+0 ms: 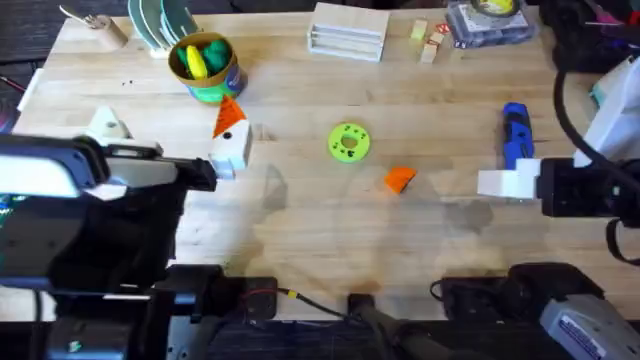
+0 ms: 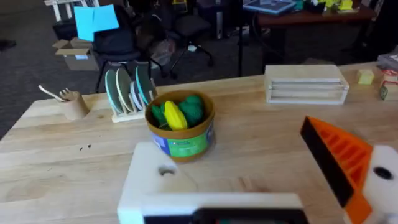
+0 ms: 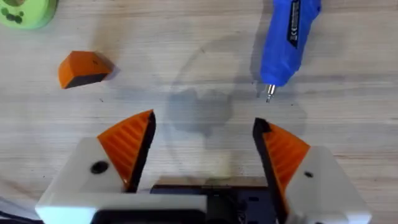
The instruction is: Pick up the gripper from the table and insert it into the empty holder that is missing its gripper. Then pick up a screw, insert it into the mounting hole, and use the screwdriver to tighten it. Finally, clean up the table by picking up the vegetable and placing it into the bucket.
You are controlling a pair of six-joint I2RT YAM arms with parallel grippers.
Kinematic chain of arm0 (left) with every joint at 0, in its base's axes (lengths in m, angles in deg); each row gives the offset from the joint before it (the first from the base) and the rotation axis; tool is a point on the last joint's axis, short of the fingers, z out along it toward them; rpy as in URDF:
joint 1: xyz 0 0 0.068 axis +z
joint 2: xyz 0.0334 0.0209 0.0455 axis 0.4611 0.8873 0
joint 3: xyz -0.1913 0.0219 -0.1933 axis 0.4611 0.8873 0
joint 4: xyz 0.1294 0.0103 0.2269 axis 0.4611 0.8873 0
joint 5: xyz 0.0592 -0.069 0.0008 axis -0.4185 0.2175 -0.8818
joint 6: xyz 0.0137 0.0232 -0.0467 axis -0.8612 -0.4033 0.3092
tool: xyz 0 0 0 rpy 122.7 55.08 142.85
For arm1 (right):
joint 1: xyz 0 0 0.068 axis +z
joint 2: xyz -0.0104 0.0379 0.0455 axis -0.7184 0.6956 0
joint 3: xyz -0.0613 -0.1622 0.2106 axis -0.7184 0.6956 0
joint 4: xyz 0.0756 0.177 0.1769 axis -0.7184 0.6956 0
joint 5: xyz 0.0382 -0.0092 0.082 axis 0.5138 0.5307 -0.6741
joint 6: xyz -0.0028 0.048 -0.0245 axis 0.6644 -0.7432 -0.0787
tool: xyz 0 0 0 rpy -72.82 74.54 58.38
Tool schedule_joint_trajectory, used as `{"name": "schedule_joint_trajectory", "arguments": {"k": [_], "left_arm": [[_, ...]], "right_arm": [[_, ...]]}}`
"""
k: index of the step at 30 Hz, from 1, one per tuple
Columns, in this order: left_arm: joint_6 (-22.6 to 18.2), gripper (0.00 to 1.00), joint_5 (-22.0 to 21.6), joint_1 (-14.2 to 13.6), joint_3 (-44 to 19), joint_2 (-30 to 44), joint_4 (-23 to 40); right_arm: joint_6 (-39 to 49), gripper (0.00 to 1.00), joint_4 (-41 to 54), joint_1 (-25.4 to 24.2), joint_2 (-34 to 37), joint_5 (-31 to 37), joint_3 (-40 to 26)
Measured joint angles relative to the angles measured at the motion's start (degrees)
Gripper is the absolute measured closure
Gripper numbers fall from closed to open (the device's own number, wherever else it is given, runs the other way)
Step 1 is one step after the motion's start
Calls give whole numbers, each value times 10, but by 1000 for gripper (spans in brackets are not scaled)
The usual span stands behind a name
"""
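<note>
- My left gripper (image 1: pixel 232 150) sat at 9 o'clock on the counter (image 1: pixel 300 215), released and holding nothing. It had one orange pad (image 2: pixel 339 155) fitted; the other finger was the bare white holder (image 2: pixel 163 180) with an open mounting hole.
- My right gripper (image 3: pixel 202 146) was at 3 o'clock, released and empty, both orange pads in place and the jaws spread wide over bare wood.
- The loose orange gripper (image 1: pixel 400 179) lay on the counter just right of centre, at about 4 o'clock from the lime-green disc (image 1: pixel 349 142) and near it, well apart from both arms.
- The blue screwdriver (image 1: pixel 516 134) lay at 3 o'clock, just beyond my right gripper, tip pointing back toward it, not touching.
- The bucket (image 1: pixel 205 68) stood at 11 o'clock, beyond my left gripper. The yellow vegetable (image 2: pixel 175 115) was already inside it, among green toy pieces (image 2: pixel 191 107).
- I could not make out a screw anywhere.
</note>
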Motion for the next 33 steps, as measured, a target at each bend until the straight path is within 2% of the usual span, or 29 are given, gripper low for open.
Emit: {"name": "schedule_joint_trajectory", "arguments": {"k": [5,13,20,23,28,33], "left_arm": [[24,8,0,0,82,-52,-66],[52,8,0,0,173,-55,-191],[57,8,3,5,180,-55,-160],[57,8,20,21,180,-55,-118],[58,8,35,54,179,-55,-118],[58,8,37,71,179,-55,-118]], "right_arm": [[0,11,0,0,0,0,0],[0,10,0,0,0,0,0],[0,10,0,0,0,0,0],[0,10,0,0,0,0,0],[0,10,0,0,0,0,0],[0,11,0,0,0,0,0]]}}
